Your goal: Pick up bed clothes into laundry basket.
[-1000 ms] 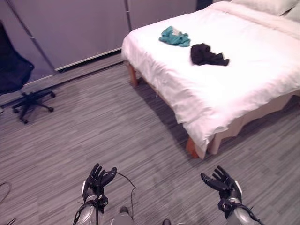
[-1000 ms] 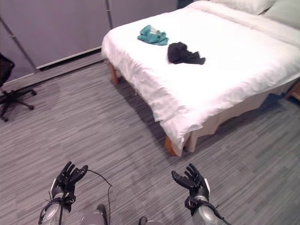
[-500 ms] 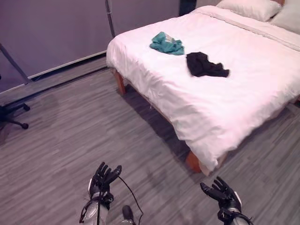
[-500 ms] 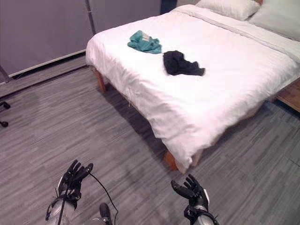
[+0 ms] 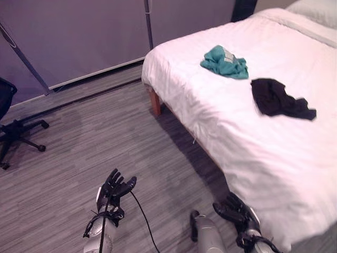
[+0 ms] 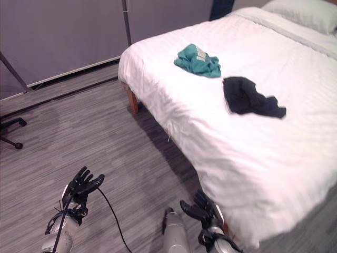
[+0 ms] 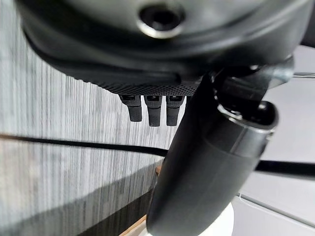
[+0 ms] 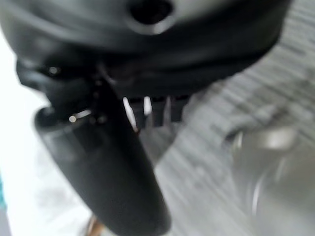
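Two garments lie on the white bed (image 5: pixel 247 137): a crumpled teal one (image 5: pixel 225 61) near the foot end and a black one (image 5: pixel 279 99) to its right and nearer to me. My left hand (image 5: pixel 113 188) hangs low over the floor at the lower left, fingers straight and holding nothing. Close to the bed's near corner is my right hand (image 5: pixel 236 212), likewise open and holding nothing. Both garments are well out of reach of either hand.
Grey striped carpet (image 5: pixel 95 142) spreads left of the bed. A black office chair (image 5: pixel 13 124) stands at the far left. A grey wall (image 5: pixel 79 37) with a metal pole (image 5: pixel 149 23) runs behind. A pillow (image 6: pixel 303 13) lies at the bed's head.
The whole picture has shifted as the camera moved closer to the bed's near corner. My right hand now sits beside the bed's edge. The garments lie as before.
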